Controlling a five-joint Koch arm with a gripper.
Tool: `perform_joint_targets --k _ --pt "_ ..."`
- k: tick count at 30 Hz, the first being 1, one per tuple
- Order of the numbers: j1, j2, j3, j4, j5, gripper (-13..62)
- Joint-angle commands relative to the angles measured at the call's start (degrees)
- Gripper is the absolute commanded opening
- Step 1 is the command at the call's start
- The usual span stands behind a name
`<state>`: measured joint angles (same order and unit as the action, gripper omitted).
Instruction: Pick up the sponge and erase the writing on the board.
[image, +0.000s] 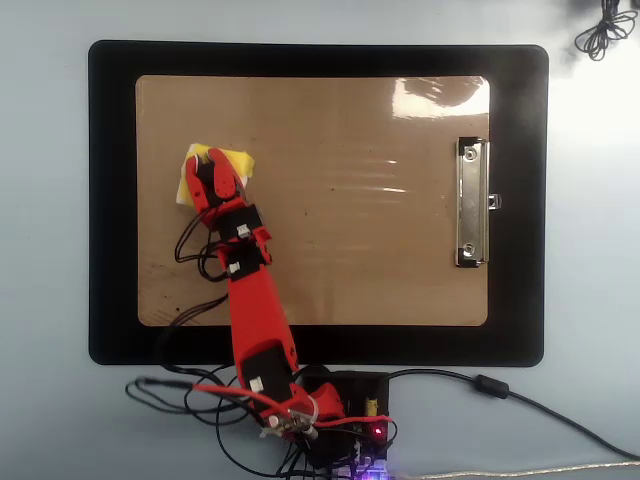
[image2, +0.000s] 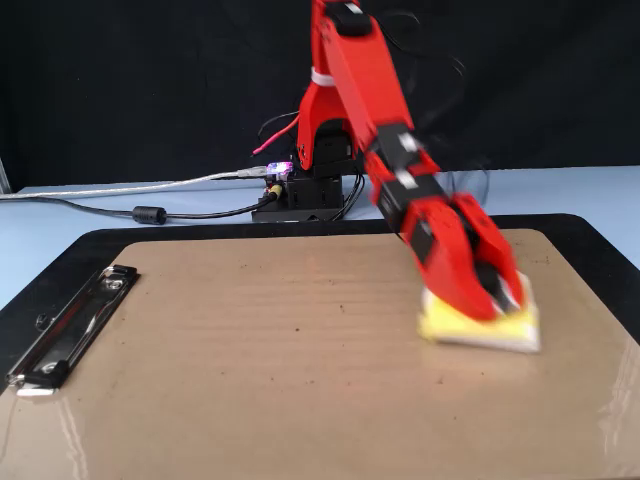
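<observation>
From overhead I see my gripper (image: 212, 168) clamped on the one sponge (image: 232, 160), pressed flat on the board (image: 350, 250) near its left end, well away from the clip (image: 471, 203). The fixed view (image2: 492, 290) is motion-blurred, so contact looks likely only. Bare board lies open toward the clip; one black mat (image: 110, 200) surrounds it.

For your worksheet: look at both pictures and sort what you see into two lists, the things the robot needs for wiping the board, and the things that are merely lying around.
Belongs to the job:
- small square yellow sponge with white base
- large tan-brown glossy clipboard board
- red gripper, closed on the sponge

Just lying about:
- black mat under the board
- coiled black cord, top right overhead
- grey cable by the arm's base
</observation>
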<state>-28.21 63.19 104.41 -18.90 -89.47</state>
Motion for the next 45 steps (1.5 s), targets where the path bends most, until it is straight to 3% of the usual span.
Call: perform_joint_targets --k 1,6,9,17,20,24,27,34,37,39,43,45 --pt "0.4 -2.5 -0.7 -0.4 -0.4 -8.0" --pt "2.1 22.1 27.6 -1.1 0.9 -8.1" --pt "9.9 36.0 40.4 -0.8 4.8 -8.0" --pt "20.7 14.4 19.0 -1.2 11.8 -8.0" --pt "21.7 23.0 30.1 -1.3 11.9 -8.1" --pt "22.2 46.3 51.3 -0.9 11.9 -8.1" --pt "22.1 52.2 57.7 -0.9 11.8 -8.0" --pt "22.8 22.4 30.3 -3.8 11.7 -8.0" --pt "23.0 19.0 27.9 -6.2 11.6 -8.0" --pt "23.1 24.0 34.2 -6.3 11.5 -8.0" --pt "23.6 45.4 51.0 -4.2 11.5 -8.1" --pt "24.1 49.2 53.9 -1.3 11.5 -8.1"
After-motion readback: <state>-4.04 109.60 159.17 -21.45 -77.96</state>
